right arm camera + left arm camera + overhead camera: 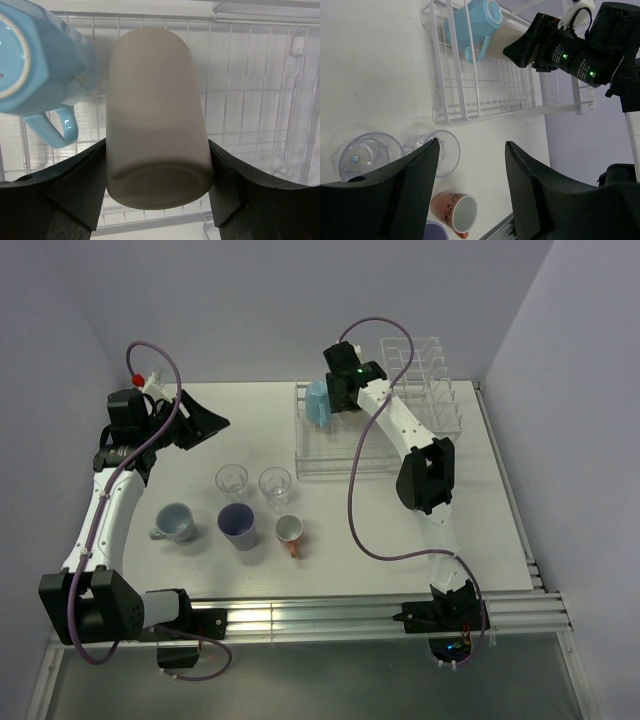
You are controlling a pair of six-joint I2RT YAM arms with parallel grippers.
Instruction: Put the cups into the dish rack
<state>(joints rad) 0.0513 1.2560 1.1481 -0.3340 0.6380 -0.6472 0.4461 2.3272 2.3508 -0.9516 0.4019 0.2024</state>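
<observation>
Dish rack (335, 455) lies beneath the right gripper (157, 200), whose jaws are opening around the tall tan cup (155, 125). A light blue cup (45, 55) rests in the rack just beside one jaw. The left gripper (472, 190) has its jaws apart and empty, with two clear glasses (367, 155) beyond their tips.

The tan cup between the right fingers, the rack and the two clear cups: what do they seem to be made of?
Tan cup: probably stoneware, matte with fine specks and no shine.
Rack: thin pale bars, plastic or coated wire; I cannot tell which.
Two clear cups: glass or clear plastic, see-through with bright glints.
</observation>
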